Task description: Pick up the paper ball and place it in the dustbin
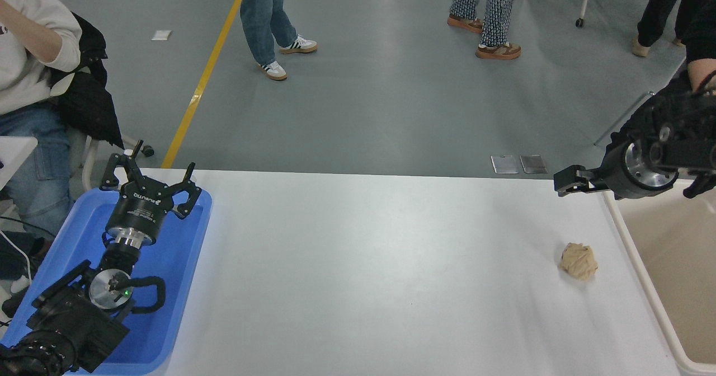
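Note:
The tan, crumpled paper ball (579, 261) lies on the white table (380, 264) near its right end, untouched. Just to its right stands the beige dustbin (647, 287), cut off by the picture's right edge. My right gripper (576, 186) hangs over the table's far right corner, beyond the ball and by the bin's far left corner. It is open and holds nothing; one finger juts left and the rest is hidden behind the wrist. My left gripper (151, 175) is parked open over the blue tray (184, 264) at the lower left.
A seated person (33, 57) is at the far left beside the blue tray. Other people's legs (268, 23) move on the floor beyond the table. A person's arm (702, 71) shows behind my right arm at the right edge.

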You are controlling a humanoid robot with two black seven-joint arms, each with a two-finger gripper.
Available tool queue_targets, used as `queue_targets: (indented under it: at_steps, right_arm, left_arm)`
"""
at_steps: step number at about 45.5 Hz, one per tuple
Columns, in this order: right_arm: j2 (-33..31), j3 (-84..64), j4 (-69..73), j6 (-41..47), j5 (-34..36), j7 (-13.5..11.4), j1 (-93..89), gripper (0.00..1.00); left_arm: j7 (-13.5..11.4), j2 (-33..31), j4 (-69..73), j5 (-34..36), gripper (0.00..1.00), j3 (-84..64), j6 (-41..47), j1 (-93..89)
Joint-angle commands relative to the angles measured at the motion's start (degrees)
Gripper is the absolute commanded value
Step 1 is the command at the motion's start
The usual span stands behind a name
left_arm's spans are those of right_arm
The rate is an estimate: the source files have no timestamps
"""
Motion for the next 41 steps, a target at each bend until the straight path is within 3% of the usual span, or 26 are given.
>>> queue_targets:
  at_steps: [1, 16, 41]
  right_arm:
    - [1.7, 3.9, -9.1, -10.1, 0.5, 0.0, -14.0, 1.00]
    - [2.7, 9.1, -16.9, -12.9, 0.7, 0.0, -27.4, 1.00]
    - [2.7, 10.6, -17.1, -12.9, -0.1, 0.5, -31.0, 1.00]
  left_arm:
    - [0.1, 0.0, 0.0, 0.0, 1.00, 0.0, 0.0, 0.0]
    - [0.0, 0.0, 0.0, 0.0, 1.00, 0.0, 0.0, 0.0]
    - [0.1, 0.0, 0.0, 0.0, 1.00, 0.0, 0.0, 0.0]
